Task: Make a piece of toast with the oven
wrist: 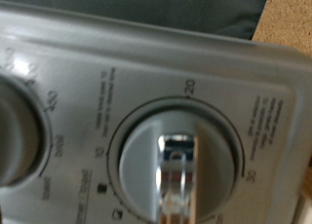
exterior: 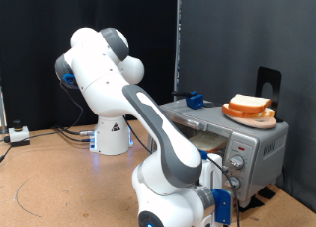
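gripper [exterior: 219, 188] down at the oven [exterior: 237, 138] knob panel | jaws: can't tell, hidden | wrist view fills with a dial [wrist: 175, 161] | piece of toast [exterior: 250, 106] on the plate [exterior: 248, 114] atop the oven | risk: off-centre grip slips, dial overturns
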Controlling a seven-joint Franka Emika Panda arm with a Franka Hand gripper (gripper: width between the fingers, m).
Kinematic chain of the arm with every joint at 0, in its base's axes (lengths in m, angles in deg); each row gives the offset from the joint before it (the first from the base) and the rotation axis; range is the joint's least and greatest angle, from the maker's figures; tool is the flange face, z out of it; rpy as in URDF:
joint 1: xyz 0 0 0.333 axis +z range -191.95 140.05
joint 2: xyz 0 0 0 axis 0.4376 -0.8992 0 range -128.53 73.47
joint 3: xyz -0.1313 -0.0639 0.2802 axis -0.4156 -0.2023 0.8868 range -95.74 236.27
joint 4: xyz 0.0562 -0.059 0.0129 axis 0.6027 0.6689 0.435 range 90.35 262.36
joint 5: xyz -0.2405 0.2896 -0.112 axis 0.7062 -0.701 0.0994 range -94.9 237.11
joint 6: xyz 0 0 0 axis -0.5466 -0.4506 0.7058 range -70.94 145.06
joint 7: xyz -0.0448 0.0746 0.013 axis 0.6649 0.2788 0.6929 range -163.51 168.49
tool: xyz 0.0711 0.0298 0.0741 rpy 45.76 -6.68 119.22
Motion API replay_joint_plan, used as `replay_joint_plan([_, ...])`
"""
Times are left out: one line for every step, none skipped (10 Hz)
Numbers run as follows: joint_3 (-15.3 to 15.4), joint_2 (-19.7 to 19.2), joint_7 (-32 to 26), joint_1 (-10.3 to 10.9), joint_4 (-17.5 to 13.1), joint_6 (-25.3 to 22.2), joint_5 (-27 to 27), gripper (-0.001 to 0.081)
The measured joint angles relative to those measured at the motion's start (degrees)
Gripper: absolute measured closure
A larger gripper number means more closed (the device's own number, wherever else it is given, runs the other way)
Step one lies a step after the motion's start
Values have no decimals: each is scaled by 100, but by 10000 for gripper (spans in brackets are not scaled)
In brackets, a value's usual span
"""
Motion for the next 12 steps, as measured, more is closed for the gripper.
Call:
replay_joint_plan([0,-14,0,45,2,36,-31,-3])
replay_joint_plan([1,-19,0,83,2,68,-65,-3])
replay_joint_plan([1,-21,0,118,2,90,-107,-3])
replay_joint_plan([2,-23,0,149,2,94,-136,-3])
replay_joint_plan([2,-23,0,178,3,94,-145,-3])
replay_joint_plan([2,-23,0,200,3,94,-149,126])
replay_joint_plan([2,-23,0,216,3,94,-154,126])
replay_joint_plan([2,-24,2,223,3,94,-161,264])
replay_joint_plan([1,-24,9,224,2,94,-170,413])
replay_joint_plan([-19,-30,18,231,2,142,-172,413])
replay_joint_plan([-24,-33,39,226,0,126,-200,602])
replay_joint_plan([-22,-31,77,221,-6,104,-208,602])
